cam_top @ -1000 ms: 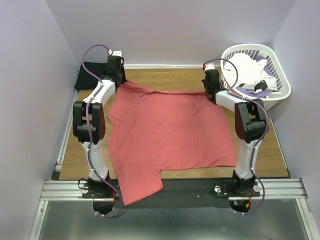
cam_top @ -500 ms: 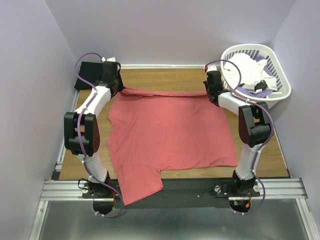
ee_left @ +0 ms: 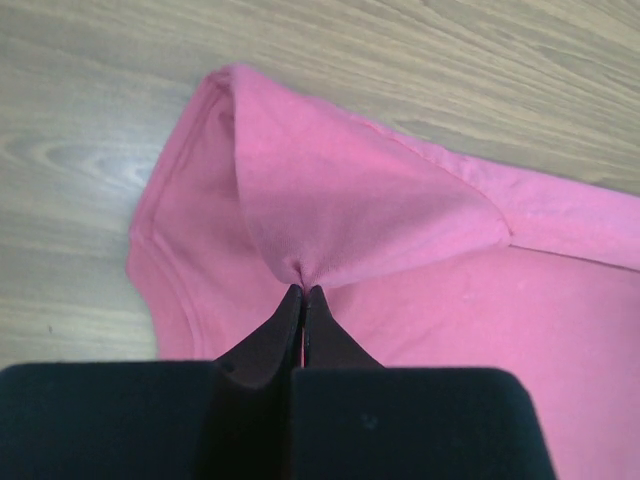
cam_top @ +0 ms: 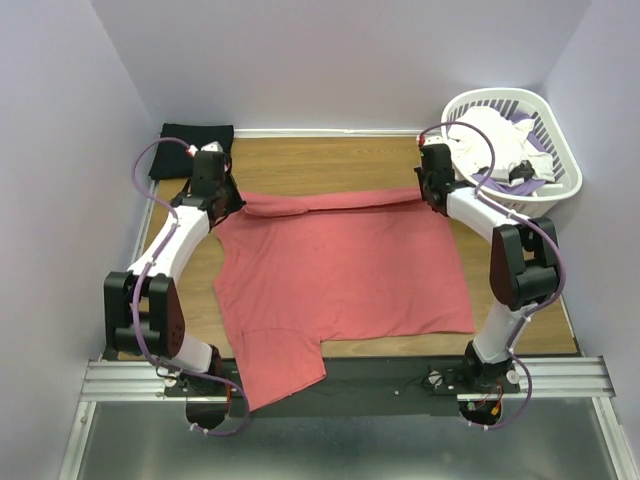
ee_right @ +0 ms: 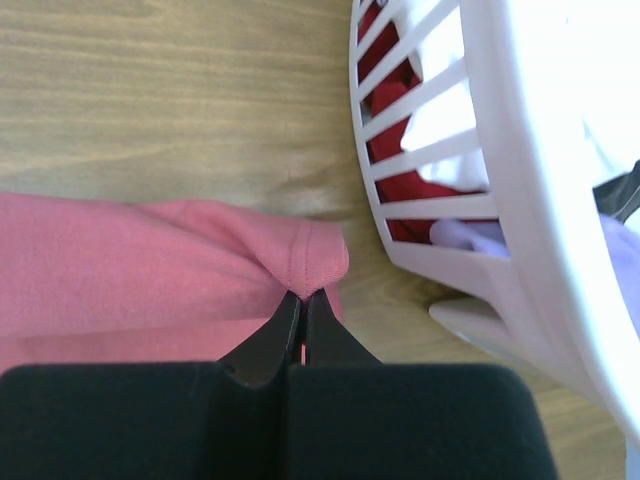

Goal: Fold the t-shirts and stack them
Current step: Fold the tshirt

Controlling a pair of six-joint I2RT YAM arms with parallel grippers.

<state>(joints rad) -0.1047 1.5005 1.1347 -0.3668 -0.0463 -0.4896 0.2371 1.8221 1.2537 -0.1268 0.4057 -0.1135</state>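
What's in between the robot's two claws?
The red shirt: its folded-over far edge runs from the left gripper to the right gripper, both pinching it. Top view shows it.

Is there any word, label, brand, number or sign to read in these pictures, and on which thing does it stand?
There is no text to read in any view: the coral-red t-shirt, the folded black t-shirt, the white slatted basket and the wooden table carry no print, label or number that shows.

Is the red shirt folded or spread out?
Mostly spread: red shirt lies flat, only its far edge turned over, pinched by left end effector and right end effector.
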